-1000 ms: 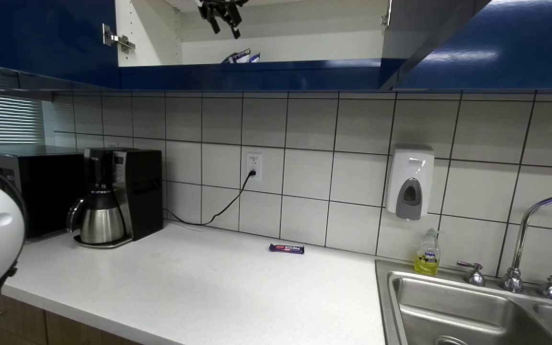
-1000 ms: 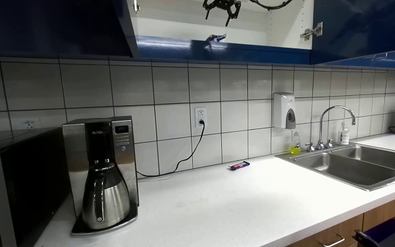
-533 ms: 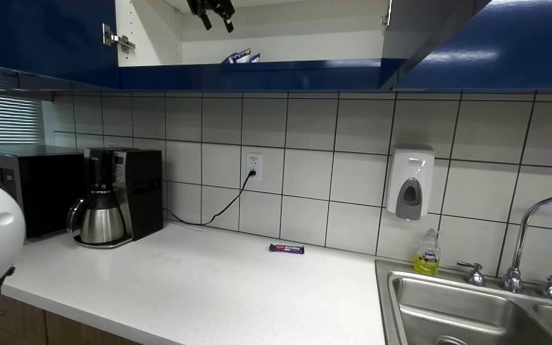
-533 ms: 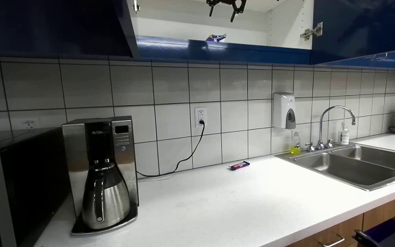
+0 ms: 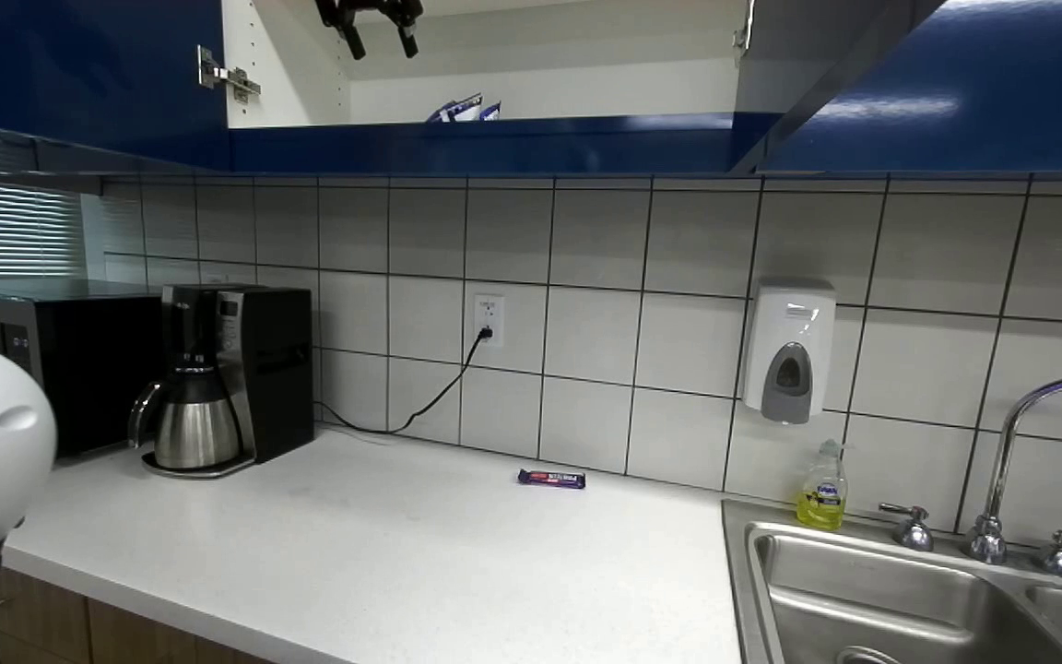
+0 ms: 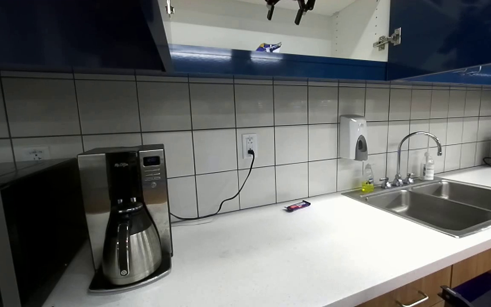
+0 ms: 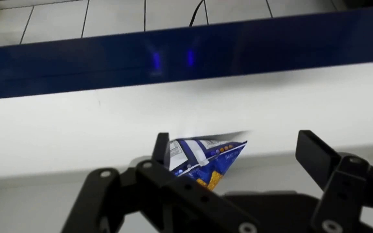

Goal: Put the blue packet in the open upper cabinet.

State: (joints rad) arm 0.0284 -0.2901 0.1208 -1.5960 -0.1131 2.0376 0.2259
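Observation:
The blue packet (image 5: pixel 462 110) rests inside the open upper cabinet (image 5: pixel 577 83), on its white floor near the back wall. From the wrist view, the packet (image 7: pixel 210 158) is tilted, showing white panels and orange markings, and a finger covers its left part. My gripper (image 5: pixel 384 46) hangs above the cabinet floor near the top of both exterior views, apart from the packet. Seen from the wrist, the gripper (image 7: pixel 233 142) is open with wide-spread fingers. The packet appears behind and below the left finger, not gripped.
The cabinet's blue lip (image 7: pixel 108 64) crosses in front of the shelf, and an open door (image 5: pixel 79 74) hangs at its side. Below, the counter (image 5: pixel 420 572) bears a dark bar wrapper (image 5: pixel 551 479) and a coffee maker (image 6: pixel 126 221). A sink (image 6: pixel 433 204) stands beyond.
My open gripper has shifted sideways, farther from the packet, in both exterior views. The packet has stayed where it was on the cabinet floor.

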